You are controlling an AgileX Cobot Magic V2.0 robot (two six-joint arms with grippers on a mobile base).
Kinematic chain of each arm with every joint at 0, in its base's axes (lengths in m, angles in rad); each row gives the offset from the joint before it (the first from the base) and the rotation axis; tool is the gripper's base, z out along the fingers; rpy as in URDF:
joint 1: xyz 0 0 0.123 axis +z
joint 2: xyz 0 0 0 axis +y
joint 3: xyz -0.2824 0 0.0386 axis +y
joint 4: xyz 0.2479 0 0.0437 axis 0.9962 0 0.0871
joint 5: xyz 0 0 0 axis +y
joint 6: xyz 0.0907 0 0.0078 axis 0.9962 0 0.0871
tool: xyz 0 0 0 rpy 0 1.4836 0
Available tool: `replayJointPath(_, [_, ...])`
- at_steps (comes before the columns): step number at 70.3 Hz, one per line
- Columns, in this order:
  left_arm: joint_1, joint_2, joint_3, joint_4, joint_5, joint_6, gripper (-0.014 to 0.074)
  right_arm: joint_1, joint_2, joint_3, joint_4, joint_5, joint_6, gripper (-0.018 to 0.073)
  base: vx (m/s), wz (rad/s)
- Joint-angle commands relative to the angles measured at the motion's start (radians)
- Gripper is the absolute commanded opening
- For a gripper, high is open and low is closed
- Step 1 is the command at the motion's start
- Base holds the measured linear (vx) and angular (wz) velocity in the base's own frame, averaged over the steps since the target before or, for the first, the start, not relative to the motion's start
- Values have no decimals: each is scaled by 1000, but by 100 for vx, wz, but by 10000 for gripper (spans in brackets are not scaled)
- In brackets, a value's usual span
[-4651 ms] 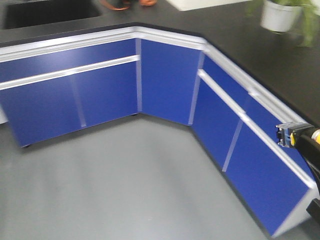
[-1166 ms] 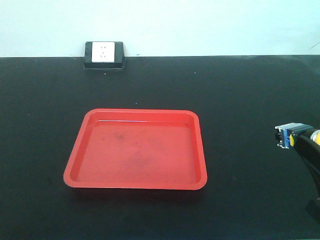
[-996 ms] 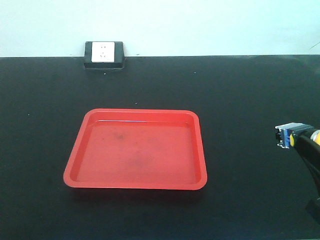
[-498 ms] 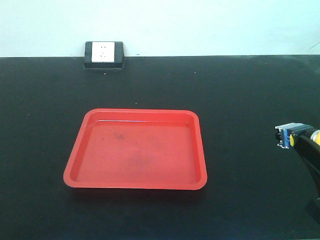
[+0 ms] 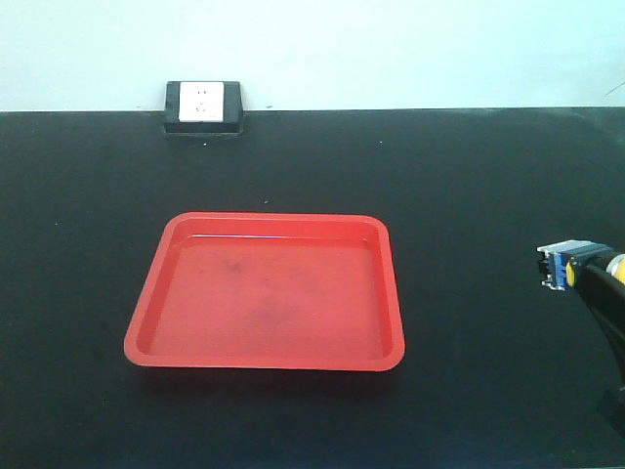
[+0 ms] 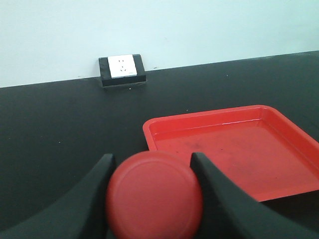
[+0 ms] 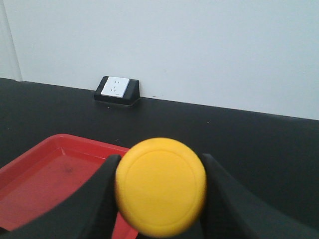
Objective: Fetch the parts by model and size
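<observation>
Delivery step, we judge: left gripper (image 6: 152, 158) clamped on the red-capped switch (image 6: 154, 196), right gripper (image 7: 159, 159) clamped on the yellow-capped switch (image 7: 160, 188), both held above the counter (image 5: 488, 176) short of the red tray (image 5: 264, 363); next we must reach over it, lower, release.

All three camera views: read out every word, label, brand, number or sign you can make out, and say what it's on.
No legible text in any view.
On the red-capped switch: cap face plain, no marking.
On the yellow-capped switch: cap face plain; its base in the front view is too small to read.
On the wall socket: only slots show, any print too small to read.
On the red tray: no lettering.
</observation>
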Motion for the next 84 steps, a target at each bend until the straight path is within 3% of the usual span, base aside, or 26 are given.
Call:
replayJointPath(1, [-8, 11, -25, 7, -92, -1, -6, -1, 9, -30, -10, -82, -7, -10, 0, 0])
replayJointPath(16, [-8, 15, -45, 7, -129, -2, -6, -1, 9, -30, -10, -82, -7, -10, 0, 0])
replayJointPath(28, [-8, 105, -159, 9, -120, -2, -3, -1, 9, -30, -10, -82, -7, -10, 0, 0])
replayJointPath(35, [-8, 212, -241, -1, -103, -2, -3, -1, 9, -30, -10, -82, -7, -10, 0, 0])
replayJointPath(50, [-8, 476, -422, -99, -67, 0, 1, -1, 9, -30, -10, -82, -7, -10, 0, 0])
replayJointPath(84, [-19, 1118, -702, -98, -58, 52, 4, -1, 9, -30, -10, -82, -7, -10, 0, 0])
